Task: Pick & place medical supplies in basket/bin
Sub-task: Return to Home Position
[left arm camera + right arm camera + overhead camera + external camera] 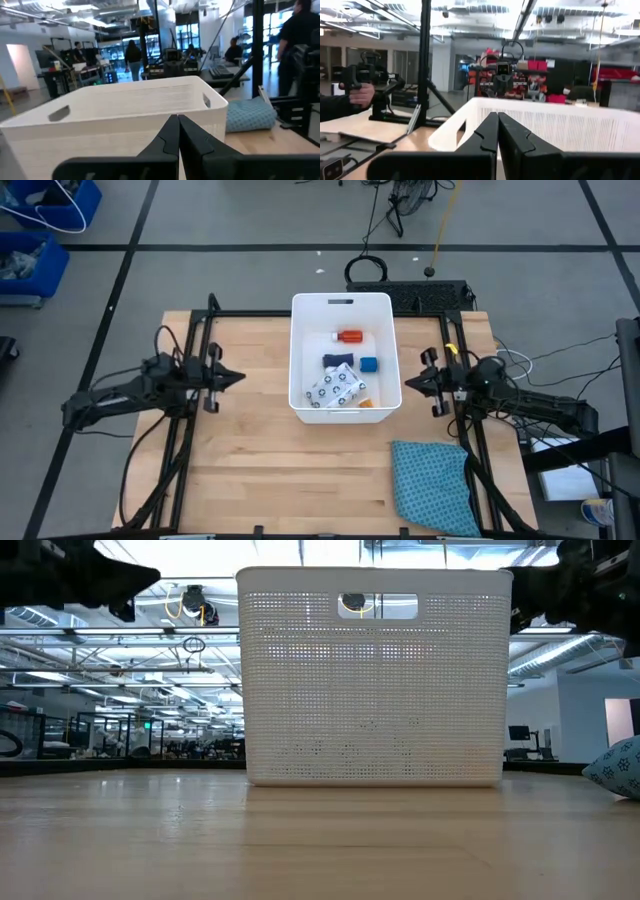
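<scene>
Left of the white tub [296,350], the left gripper [241,377] hangs above the wooden table [240,470], well apart from the tub's left wall. Its fingers are pressed together on nothing.

Every supply in view lies inside the tub:
- An orange pill bottle [350,336] lies toward the slot-handle end.
- A dark blue bar [338,360] sits mid-tub, with a small blue cube [369,365] just beside it.
- A white patterned packet [337,388] lies at the opposite end from the handle.

I see none left outside the tub, so the sorting looks finished.

These items are probably all light. The bottle is rigid, smooth and apt to roll, so it is best pinched across its body. The bar likely gives under pressure. The packet is flat and floppy and is best taken by an edge.

Right of the tub, the right gripper [405,384] hovers near the right wall, likewise clenched and empty. A teal cloth [432,485] lies beyond the tub's right near corner.
</scene>
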Controlling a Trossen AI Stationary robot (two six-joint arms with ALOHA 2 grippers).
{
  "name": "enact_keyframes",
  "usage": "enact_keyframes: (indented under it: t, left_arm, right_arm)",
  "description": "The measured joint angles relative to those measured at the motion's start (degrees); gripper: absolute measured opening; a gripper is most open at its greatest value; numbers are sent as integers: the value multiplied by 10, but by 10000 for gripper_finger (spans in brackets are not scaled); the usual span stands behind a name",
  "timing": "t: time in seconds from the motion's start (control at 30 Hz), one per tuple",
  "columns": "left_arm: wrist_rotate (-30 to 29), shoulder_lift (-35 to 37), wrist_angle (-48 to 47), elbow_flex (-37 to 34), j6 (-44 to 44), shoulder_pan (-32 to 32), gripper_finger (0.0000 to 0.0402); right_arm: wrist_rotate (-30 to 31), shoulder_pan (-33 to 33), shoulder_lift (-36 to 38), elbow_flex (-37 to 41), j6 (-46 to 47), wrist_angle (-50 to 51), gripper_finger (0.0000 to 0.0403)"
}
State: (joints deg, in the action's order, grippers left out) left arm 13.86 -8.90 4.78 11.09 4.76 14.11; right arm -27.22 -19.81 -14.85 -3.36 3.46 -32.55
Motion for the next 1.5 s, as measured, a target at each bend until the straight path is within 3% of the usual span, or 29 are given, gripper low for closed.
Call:
enact_keyframes:
  t: [0.3, 1.5]
  left_arm:
    - [16, 1, 130, -103, -2, 0, 0]
    - [11, 7, 87, -105, 18, 0, 0]
  right_arm:
    - [4, 0, 0, 0, 3, 51, 0]
    - [17, 0, 0, 0, -4, 74, 0]
